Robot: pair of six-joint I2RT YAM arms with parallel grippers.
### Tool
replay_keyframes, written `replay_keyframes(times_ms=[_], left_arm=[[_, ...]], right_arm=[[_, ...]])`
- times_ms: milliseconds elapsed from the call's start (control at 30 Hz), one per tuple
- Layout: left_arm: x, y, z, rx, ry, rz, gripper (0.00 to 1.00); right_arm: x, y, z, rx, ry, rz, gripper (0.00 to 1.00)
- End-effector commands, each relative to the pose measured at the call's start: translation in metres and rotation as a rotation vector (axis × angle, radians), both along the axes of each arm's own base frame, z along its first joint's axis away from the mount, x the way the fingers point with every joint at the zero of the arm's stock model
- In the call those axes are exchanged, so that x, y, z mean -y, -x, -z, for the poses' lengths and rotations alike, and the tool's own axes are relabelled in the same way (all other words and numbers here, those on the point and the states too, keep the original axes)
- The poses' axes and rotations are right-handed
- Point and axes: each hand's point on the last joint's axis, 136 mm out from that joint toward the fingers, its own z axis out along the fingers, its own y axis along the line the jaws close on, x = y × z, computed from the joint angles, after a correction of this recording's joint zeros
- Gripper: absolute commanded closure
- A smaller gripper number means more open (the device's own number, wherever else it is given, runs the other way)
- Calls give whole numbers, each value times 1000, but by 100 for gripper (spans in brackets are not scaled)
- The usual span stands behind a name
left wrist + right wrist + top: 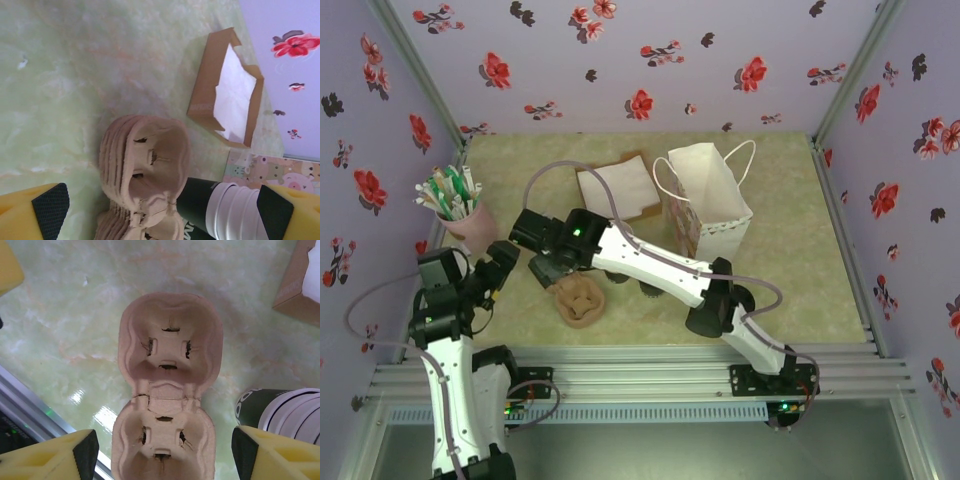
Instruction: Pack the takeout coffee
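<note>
Directly above the brown moulded-pulp cup carrier, the right tool hangs with jaws apart, straddling it and gripping nothing; the left tool, beside the carrier, gapes empty. Taking the carrier seems the step in hand; closing must catch only the top tray. A lying stack of dark green paper cups just beside the carrier crowds one finger. Where the lidded takeout coffee stands I cannot tell.

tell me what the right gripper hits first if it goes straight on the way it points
Most likely the pulp cup carrier, lying on the table straight ahead between the right gripper's open fingers. How far off it is, I cannot tell.
</note>
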Motion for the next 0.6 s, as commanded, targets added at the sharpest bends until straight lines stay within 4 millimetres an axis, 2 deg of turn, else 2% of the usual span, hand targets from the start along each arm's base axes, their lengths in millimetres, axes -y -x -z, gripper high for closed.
replay_keyframes(times_ms=[0,333,567], left_arm=[[0,4,10,-30,-3,4,1],[-1,0,18,-40,2,7,1],[-1,-2,22,-47,3,11,1]], right_arm=[[7,-8,8,15,46,14,30],[1,-6,41,-33,97,16,40],[0,-4,60,-70,112,40,43]])
